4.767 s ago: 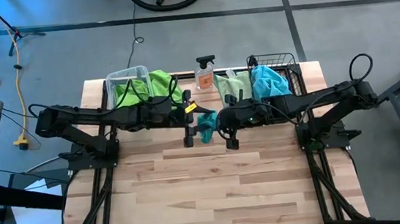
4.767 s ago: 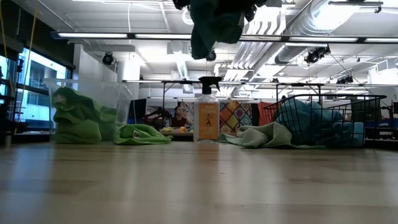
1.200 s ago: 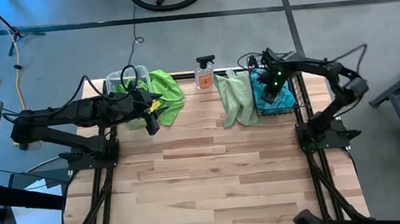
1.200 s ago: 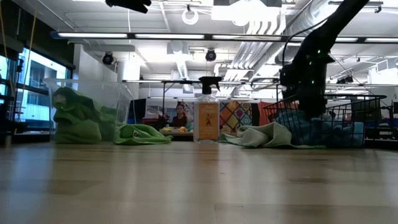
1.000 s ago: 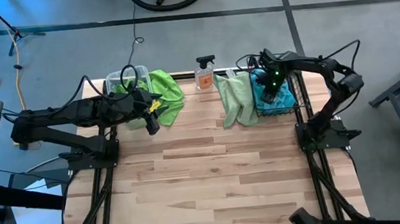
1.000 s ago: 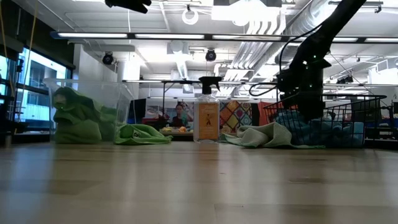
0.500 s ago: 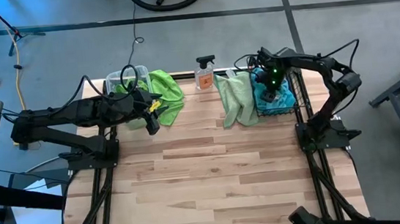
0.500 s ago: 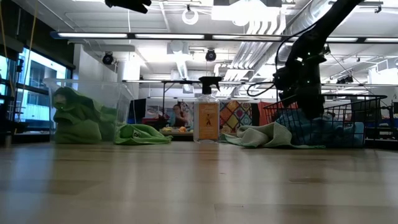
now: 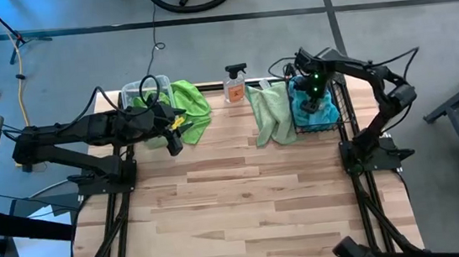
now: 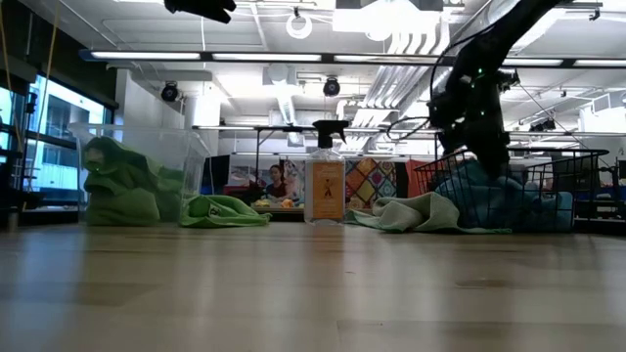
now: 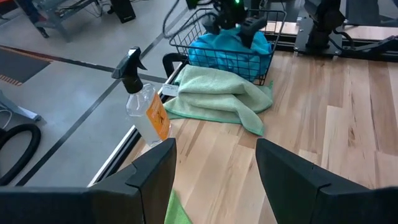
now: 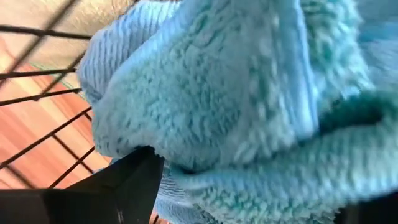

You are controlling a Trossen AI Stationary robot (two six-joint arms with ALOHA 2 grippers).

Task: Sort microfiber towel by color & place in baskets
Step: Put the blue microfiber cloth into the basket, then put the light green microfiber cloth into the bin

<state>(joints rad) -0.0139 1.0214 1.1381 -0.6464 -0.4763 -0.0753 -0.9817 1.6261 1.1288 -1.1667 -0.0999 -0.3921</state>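
Above wire basket (image 9: 338,94): right end effector (image 9: 310,98).

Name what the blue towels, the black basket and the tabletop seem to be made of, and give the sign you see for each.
Blue towels: soft fleecy cloth, probably microfiber; the nap is fuzzy and looped.
Black basket: thin metal wire, apparently coated black; it shows an open grid with see-through gaps.
Tabletop: pale wood strips joined side by side, smooth finish; grain lines and plank seams show.

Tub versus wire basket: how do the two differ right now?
The tub is clear plastic at the table's back left; the basket is black wire at the back right. The tub holds green towels; the basket holds blue towels. The right claw sits over the basket; the left claw is beside the tub. Each has a green towel outside it.
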